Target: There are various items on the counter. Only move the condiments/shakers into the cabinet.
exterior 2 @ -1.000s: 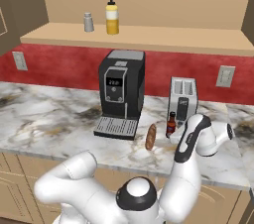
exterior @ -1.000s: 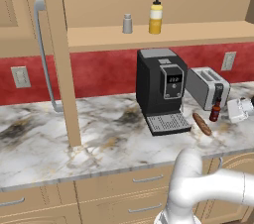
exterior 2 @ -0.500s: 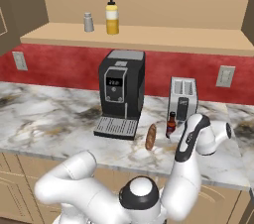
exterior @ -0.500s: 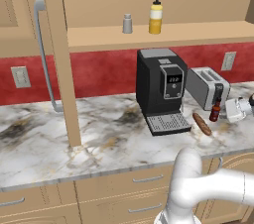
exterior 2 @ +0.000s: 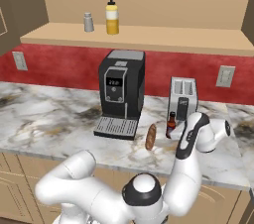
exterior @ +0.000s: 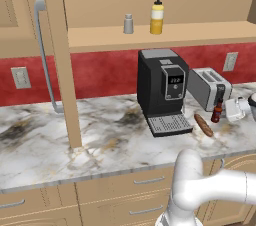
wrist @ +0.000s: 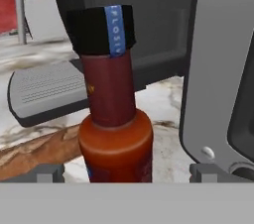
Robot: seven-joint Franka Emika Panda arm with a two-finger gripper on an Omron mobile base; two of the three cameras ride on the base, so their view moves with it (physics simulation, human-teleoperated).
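While the cabinet (exterior: pixel 150 40) shelf already holds the yellow squeeze bottle (exterior: pixel 157 16) and grey shaker (exterior: pixel 128 24), the released gripper (wrist: pixel 127 172) has edged closer, jaws wide around the dark red sauce bottle (wrist: pixel 113 114) on the countertop (exterior: pixel 100 140), ready to grasp.

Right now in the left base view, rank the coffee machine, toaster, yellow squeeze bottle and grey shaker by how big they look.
1. Coffee machine, clearly largest.
2. Toaster.
3. Yellow squeeze bottle.
4. Grey shaker, smallest.
The bottle and shaker stand side by side on the cabinet shelf, so that pair compares fairly; they sit farther back than the appliances.
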